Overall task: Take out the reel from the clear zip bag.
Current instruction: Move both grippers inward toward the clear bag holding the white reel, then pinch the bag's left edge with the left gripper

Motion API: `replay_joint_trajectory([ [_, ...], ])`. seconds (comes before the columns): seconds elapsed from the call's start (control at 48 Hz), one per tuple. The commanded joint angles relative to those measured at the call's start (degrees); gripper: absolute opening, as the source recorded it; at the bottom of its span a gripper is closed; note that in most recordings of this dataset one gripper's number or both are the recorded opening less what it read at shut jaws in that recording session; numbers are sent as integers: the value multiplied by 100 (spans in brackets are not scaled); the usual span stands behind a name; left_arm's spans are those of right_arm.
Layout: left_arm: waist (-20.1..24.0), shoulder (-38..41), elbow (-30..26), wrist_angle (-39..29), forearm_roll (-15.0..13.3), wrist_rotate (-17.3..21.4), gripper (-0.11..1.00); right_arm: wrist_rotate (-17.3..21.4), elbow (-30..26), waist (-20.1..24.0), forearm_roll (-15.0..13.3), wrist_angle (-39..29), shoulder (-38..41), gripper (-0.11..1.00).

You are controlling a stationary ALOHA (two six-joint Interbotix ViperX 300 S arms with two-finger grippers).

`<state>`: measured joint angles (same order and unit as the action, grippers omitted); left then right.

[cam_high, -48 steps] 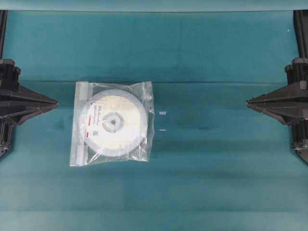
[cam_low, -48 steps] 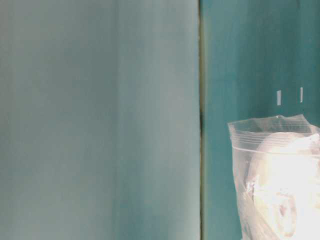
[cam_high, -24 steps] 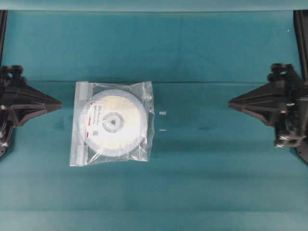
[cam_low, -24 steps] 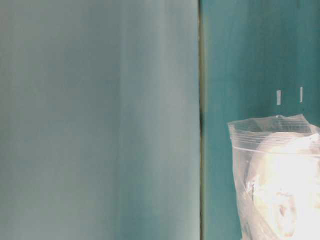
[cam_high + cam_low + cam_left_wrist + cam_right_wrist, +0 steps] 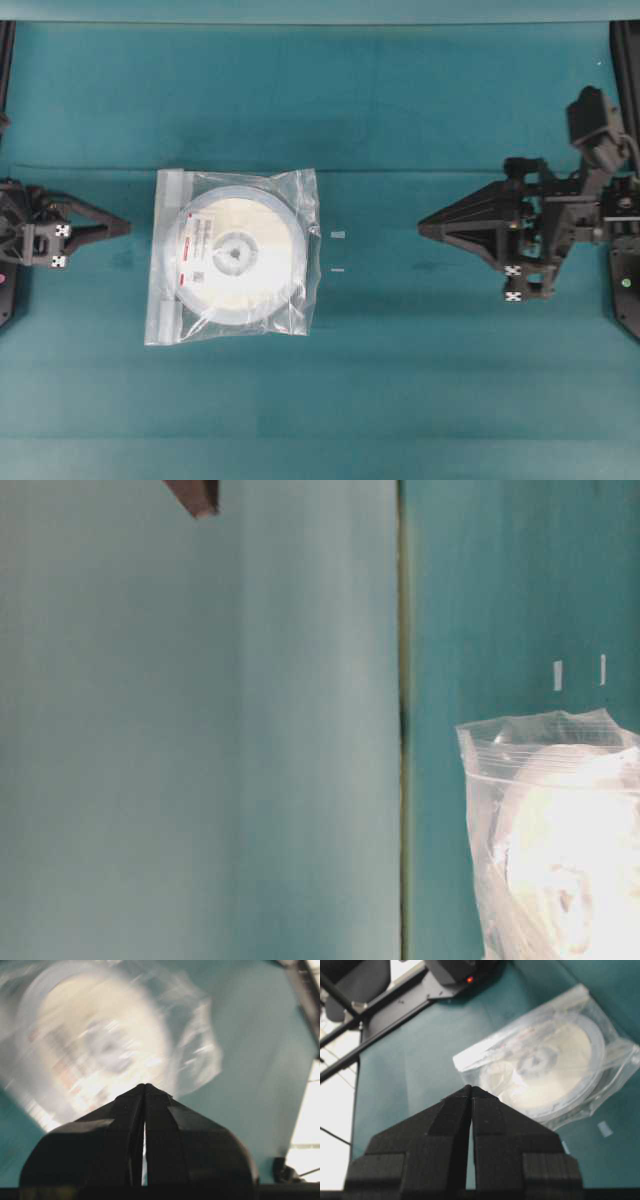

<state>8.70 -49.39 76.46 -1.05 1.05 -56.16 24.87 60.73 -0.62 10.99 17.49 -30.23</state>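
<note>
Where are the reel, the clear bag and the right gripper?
reel (image 5: 236, 252), overhead view, on its centre hub.
clear zip bag (image 5: 166, 260), overhead view, on its whitish zip strip.
right gripper (image 5: 422, 226), overhead view, at its shut tips.

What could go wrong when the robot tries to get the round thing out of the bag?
The bag lies flat on the table, so pinching only its thin plastic may be hard. Both the left gripper and the right gripper are shut and apart from the bag; they must open first. The reel nearly fills the bag, so it might snag coming out.
</note>
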Motion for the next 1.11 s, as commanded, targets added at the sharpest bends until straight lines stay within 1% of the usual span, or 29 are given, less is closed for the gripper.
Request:
replay_joint_trajectory([
  [0.0,26,132,132,0,18,-246,-2,211,-229,-35,9,35,229,0],
  [0.063,18,220,281,0,18,-439,-2,290,-325,-79,9,35,413,0],
  [0.125,18,316,378,0,18,-554,-2,334,-413,-105,9,53,545,0],
  [0.25,18,483,404,62,18,-554,-2,352,-562,-158,18,62,800,0],
  [0.355,26,642,439,272,53,-536,-2,352,-650,-158,114,53,976,0],
  [0.521,18,1037,483,694,53,-475,-2,352,-686,-167,308,62,1169,0],
  [0.751,18,1819,387,1521,62,-97,-1,343,-686,-167,369,44,1187,1],
  [0.834,18,2048,352,1617,62,-18,9,343,-694,-167,369,26,1195,2],
  [0.897,18,2188,325,1644,53,-18,22,343,-668,-167,369,18,1187,2],
  [1.084,62,2320,229,1767,53,-35,77,343,-650,-167,369,18,1187,3],
])
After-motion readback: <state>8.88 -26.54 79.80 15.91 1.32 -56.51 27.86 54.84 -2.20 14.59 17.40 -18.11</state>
